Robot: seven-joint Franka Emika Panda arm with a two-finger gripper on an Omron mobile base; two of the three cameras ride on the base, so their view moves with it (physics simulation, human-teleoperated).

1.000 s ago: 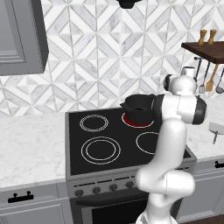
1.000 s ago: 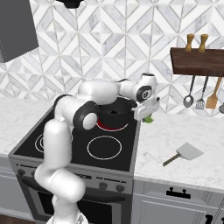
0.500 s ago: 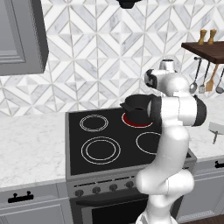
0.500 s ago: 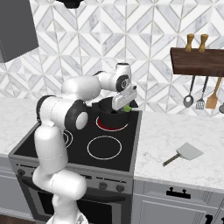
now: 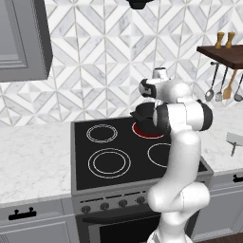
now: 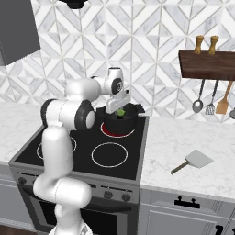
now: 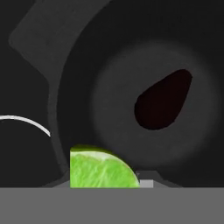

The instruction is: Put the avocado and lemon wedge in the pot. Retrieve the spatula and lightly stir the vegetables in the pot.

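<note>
Stove w/ black pot [image 6: 120, 123] on rear red burner; hand [image 6: 119, 102] hangs right over it, part-closed on green wedge [image 7: 103, 169], prob. to drop inside. Spatula [image 6: 193, 161] waits on table at right.

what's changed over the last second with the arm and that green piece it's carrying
The gripper, shut on the green wedge, swung left from beside the stove's right edge to above the pot on the glowing back burner. The wedge stays gripped, not dropped. The pot, the spatula on the counter and the hanging utensils haven't moved.

Matt blk pot [image 7: 131, 65], glossy stovetop [image 5: 95, 142].
</note>
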